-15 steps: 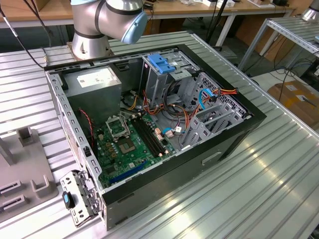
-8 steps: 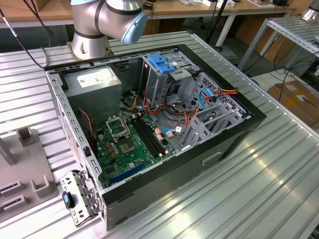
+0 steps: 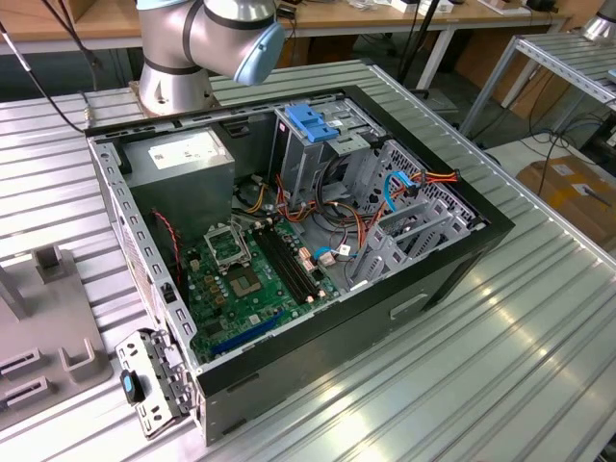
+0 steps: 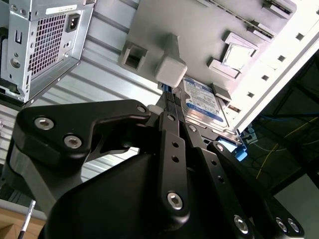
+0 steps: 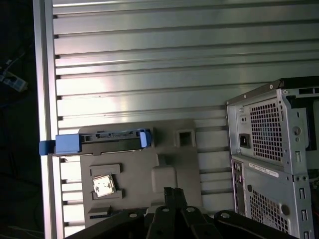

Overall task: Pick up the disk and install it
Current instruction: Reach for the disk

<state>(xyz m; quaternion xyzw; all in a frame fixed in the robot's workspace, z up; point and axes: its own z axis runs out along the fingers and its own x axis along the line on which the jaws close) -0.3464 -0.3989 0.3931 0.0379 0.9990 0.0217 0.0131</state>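
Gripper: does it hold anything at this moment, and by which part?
Nothing is held. The gripper hangs apart from the disk, which stands in the grey holder.

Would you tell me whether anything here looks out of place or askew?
Mildly: the disk stands on edge in the grey fixture, and its blue carrier end juts past the fixture's side, over the table rim.

The flat silver-grey hard drive [image 4: 203,102], white-and-blue labelled and framed by bright blue plastic rails, stands on edge in a grey fixture plate [image 5: 169,154].
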